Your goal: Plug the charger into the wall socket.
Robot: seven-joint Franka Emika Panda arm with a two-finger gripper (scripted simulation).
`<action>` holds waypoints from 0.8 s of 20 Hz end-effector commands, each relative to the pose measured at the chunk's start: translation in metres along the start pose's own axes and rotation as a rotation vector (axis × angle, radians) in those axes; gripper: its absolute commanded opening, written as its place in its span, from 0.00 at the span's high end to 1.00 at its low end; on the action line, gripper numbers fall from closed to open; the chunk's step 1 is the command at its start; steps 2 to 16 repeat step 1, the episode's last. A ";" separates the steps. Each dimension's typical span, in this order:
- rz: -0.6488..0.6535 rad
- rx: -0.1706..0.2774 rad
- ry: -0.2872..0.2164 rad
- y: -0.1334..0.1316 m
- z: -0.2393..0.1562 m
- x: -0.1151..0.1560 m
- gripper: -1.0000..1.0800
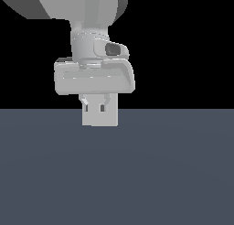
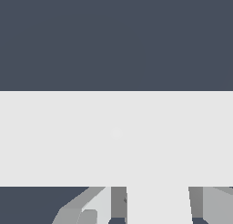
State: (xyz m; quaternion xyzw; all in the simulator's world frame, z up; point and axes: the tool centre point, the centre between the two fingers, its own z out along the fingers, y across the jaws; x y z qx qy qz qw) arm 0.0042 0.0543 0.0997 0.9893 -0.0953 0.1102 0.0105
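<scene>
In the exterior view my gripper (image 1: 96, 100) hangs just above the dark floor, and the light grey wall socket (image 1: 100, 118) stands upright in front of its fingers. The socket's orange dot does not show. In the wrist view the socket is a wide pale band (image 2: 116, 136) across the frame. The white charger (image 2: 157, 205) sits between my two grey fingers (image 2: 118, 202), and its far end meets the socket band. My gripper (image 2: 157, 214) is shut on the charger. The prong is hidden. The charger is hidden behind the socket in the exterior view.
A flat dark blue-grey floor (image 1: 173, 174) lies all around, with a black background above it. The arm's wrist and hand (image 1: 93, 75) fill the upper middle of the exterior view.
</scene>
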 end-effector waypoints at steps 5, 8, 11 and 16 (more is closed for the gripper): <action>0.000 0.000 0.001 0.000 0.000 0.000 1.00; 0.000 0.000 0.001 0.000 0.000 0.000 1.00; 0.000 0.000 0.001 0.000 0.000 0.000 1.00; 0.000 0.000 0.001 0.000 0.000 0.000 1.00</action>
